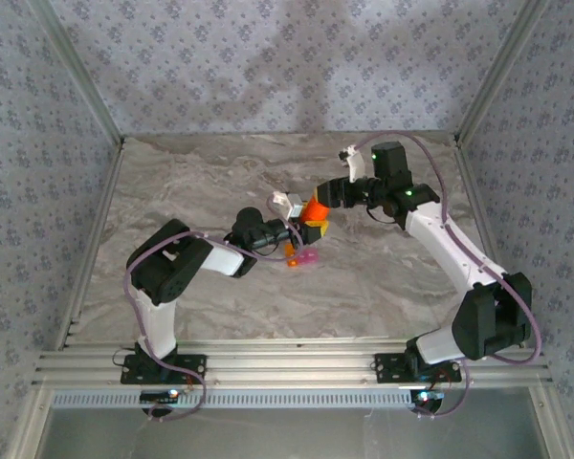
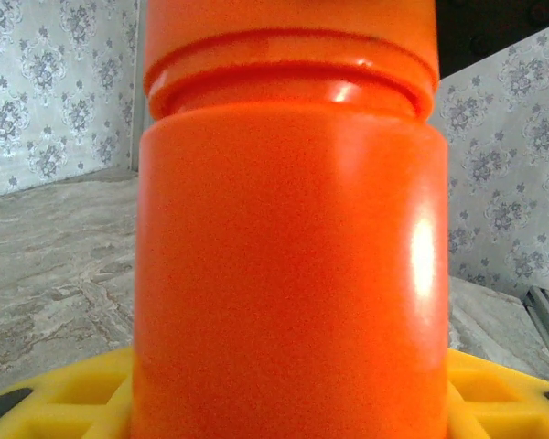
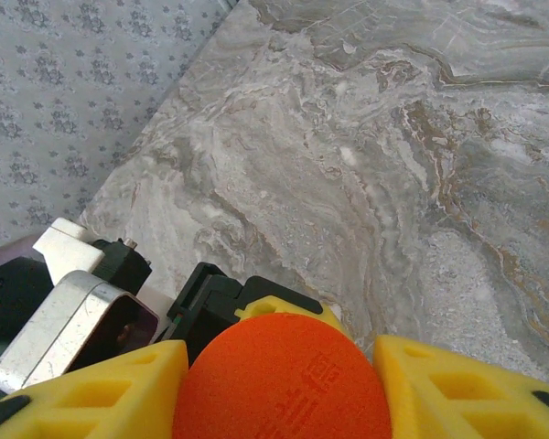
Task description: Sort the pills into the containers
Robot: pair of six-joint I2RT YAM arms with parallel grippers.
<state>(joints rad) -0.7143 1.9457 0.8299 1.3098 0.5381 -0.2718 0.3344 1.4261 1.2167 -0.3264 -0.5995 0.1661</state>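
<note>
At centre of the overhead frame: right claw (image 1: 327, 198), yellow pads clamped on the cap (image 3: 284, 393) of an opaque orange bottle (image 1: 314, 207), reaching in from the upper right. Left claw (image 1: 304, 226), entering from the left, yellow pads closed on either side of the bottle body. In its wrist view the bottle stands upright, cap ridge at top of frame.

Containers (image 1: 301, 256): two tiny joined translucent boxes, an orange box (image 1: 290, 253) and a pink box (image 1: 311, 257). They sit on the table (image 1: 201, 182), just below the claws in frame and apart from them.

Step in hand, by judgement: opening the bottle, with the pills presumed inside. One claw holds the body, the other grips the cap.

Next move calls for twisting the cap against a firm hold, then a controlled tip over the boxes. The boxes are small, so spillage is the risk.
</note>
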